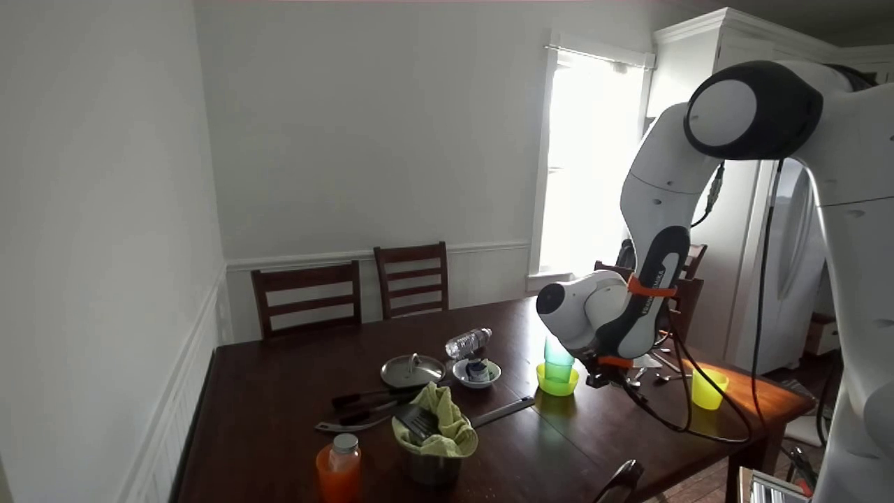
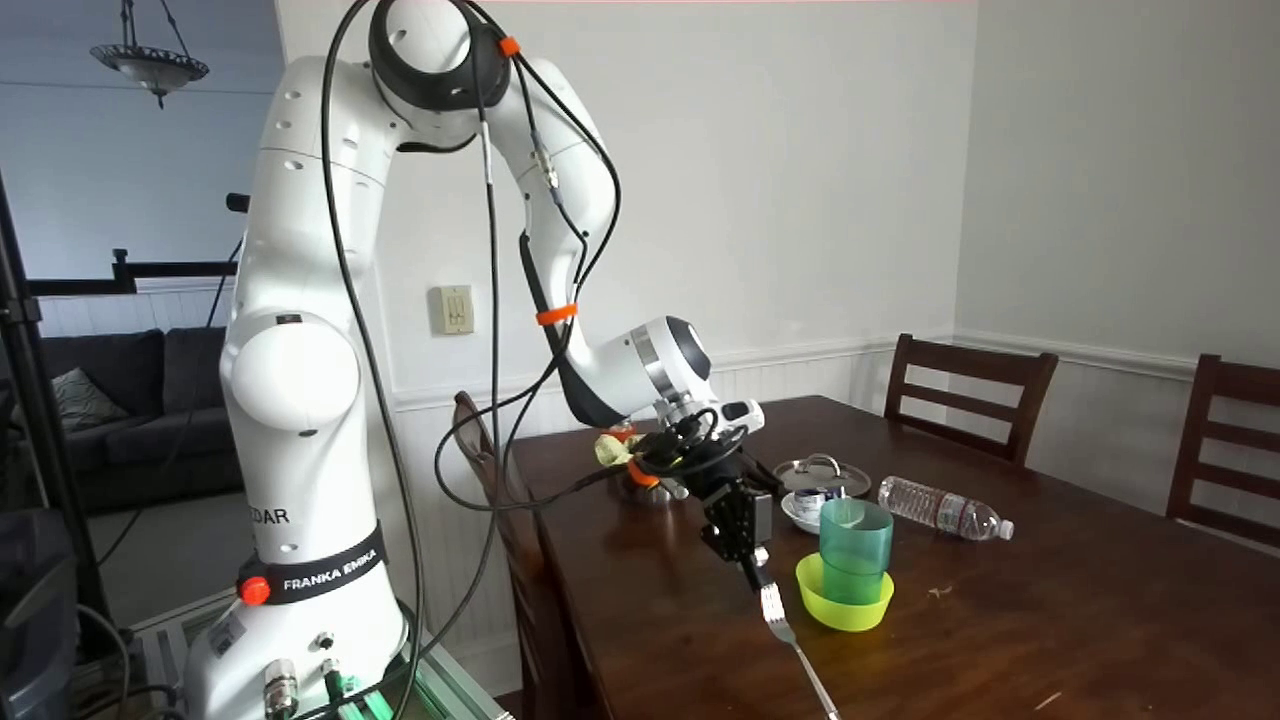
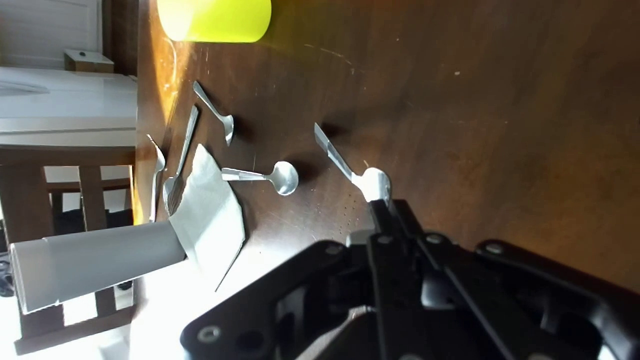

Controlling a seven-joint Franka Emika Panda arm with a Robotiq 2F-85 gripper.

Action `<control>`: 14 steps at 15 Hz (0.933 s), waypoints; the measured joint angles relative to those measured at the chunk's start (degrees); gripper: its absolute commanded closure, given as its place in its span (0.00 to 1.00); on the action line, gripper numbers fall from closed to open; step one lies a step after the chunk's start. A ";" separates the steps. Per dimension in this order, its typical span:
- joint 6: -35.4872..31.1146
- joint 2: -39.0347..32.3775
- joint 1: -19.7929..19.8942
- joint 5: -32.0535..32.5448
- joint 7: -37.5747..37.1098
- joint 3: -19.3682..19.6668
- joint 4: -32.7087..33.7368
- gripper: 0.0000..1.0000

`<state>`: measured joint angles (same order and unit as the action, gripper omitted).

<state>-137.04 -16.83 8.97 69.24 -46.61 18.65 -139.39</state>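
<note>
My gripper (image 3: pixel 391 202) is low over the dark wooden table, its two black fingertips close together. They are shut on the head of a metal fork (image 3: pixel 372 182); the tines show at the fingertips in an exterior view (image 2: pixel 773 605). I cannot tell whether the fork is off the table. The gripper also shows in an exterior view (image 1: pixel 598 378). A teal cup (image 2: pixel 856 550) stands in a yellow-green bowl (image 2: pixel 845 615) beside the gripper. In the wrist view a spoon (image 3: pixel 285 178), a smaller spoon (image 3: pixel 215 112) and a fork (image 3: pixel 181 162) lie near a white napkin (image 3: pixel 212 215).
A yellow cup (image 1: pixel 707 390), a water bottle (image 1: pixel 469 343), a pot lid (image 1: pixel 401 372), a white bowl (image 1: pixel 457 370), a pot (image 1: pixel 433 468) with a green towel and an orange cup (image 1: pixel 339 478) stand around. A grey cylinder (image 3: pixel 100 262) stands by the napkin. Chairs (image 2: pixel 965 395) line the table.
</note>
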 measured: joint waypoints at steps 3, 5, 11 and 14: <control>1.35 1.09 0.00 0.20 0.06 -0.45 -0.10 0.99; 3.01 2.39 -0.04 0.80 0.19 -1.00 -0.25 0.99; 6.91 5.95 -0.05 2.18 1.28 -2.91 -1.08 0.99; 8.04 8.19 -0.05 2.87 1.92 -3.68 -1.46 0.99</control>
<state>-128.99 -8.64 8.91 72.11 -44.69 14.97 -140.85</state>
